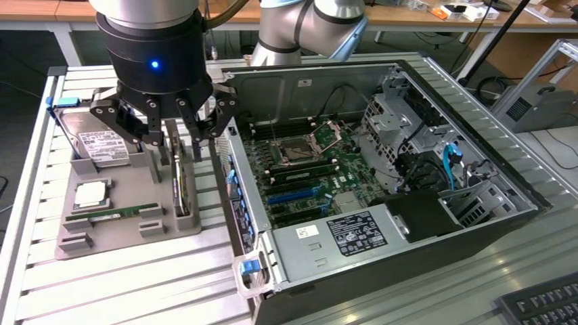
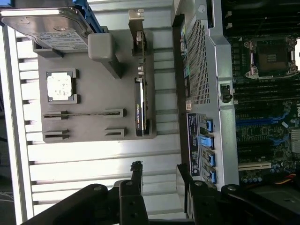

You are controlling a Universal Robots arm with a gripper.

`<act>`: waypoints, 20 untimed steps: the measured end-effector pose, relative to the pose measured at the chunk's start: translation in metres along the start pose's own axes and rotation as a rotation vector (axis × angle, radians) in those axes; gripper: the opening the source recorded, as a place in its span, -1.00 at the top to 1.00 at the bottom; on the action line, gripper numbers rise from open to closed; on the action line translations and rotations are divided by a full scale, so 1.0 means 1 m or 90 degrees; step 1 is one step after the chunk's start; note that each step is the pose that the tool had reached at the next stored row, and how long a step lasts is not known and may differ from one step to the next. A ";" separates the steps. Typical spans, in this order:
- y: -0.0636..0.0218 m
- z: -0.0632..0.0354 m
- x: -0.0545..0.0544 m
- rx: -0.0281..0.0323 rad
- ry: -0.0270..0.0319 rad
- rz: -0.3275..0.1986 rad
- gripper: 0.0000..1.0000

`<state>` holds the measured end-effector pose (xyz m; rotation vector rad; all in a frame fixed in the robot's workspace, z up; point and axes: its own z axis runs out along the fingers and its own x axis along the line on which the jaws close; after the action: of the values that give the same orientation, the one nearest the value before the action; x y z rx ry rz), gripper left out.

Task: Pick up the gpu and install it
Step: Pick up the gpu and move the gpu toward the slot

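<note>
The gpu [image 1: 183, 188] stands on its thin edge in a slot along the grey parts tray [image 1: 126, 233], on the side nearest the computer case. In the wrist view the gpu [image 2: 142, 89] shows as a dark card with a silver bracket at one end. My gripper [image 1: 176, 159] hangs just above it, its fingers to either side of the card's upper edge. The wrist view has my gripper [image 2: 158, 171] open, both black fingertips [image 2: 137, 169] apart over the slatted table, nothing between them.
The tray also holds a silver hard drive [image 1: 101, 143], a processor chip [image 1: 91, 194] and a memory stick [image 1: 118, 214]. The open computer case [image 1: 470, 223] with its motherboard [image 1: 298, 177] lies at the exterior view's right. A keyboard [image 1: 542, 305] sits at the near right corner.
</note>
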<state>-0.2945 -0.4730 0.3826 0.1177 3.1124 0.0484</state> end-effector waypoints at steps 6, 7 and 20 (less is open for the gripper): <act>0.0091 0.0015 0.001 0.0002 -0.0001 0.001 0.15; 0.0106 0.0018 0.001 0.0002 0.0000 0.002 0.15; 0.0264 0.0105 0.002 0.0003 -0.0002 0.005 0.15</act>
<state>-0.2947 -0.4462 0.3729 0.1298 3.1118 0.0478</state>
